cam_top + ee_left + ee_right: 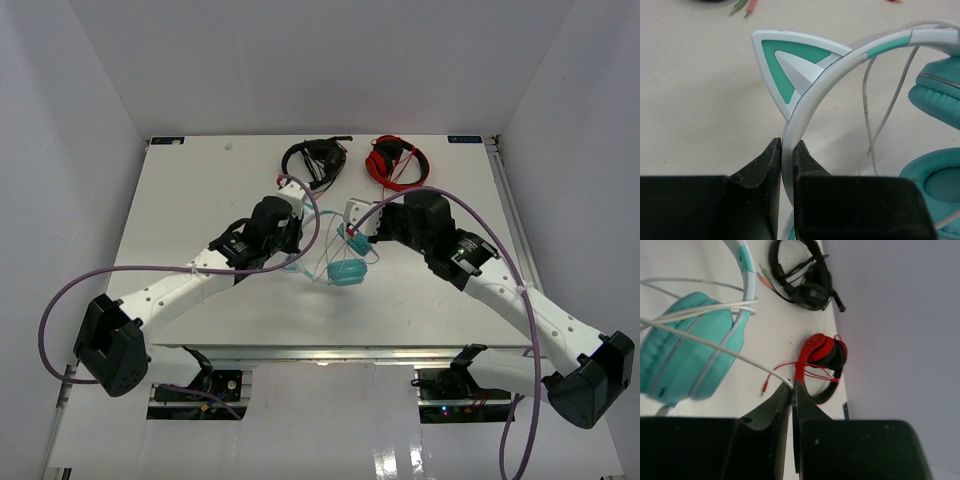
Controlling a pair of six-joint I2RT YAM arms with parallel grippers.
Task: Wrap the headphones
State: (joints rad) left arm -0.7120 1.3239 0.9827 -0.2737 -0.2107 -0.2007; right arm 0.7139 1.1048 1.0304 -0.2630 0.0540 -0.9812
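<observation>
The teal cat-ear headphones (347, 270) are mid-table. At their 10 o'clock, the left gripper (788, 150) is clamped tight on the headband (810, 100), which looks stiff and light. At 1 o'clock, the right gripper (791, 388) pinches the thin white cable (740, 358), limp and likely slippery.

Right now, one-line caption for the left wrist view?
Left fingers pinch the teal headphones by the headband, below a cat ear.
</observation>
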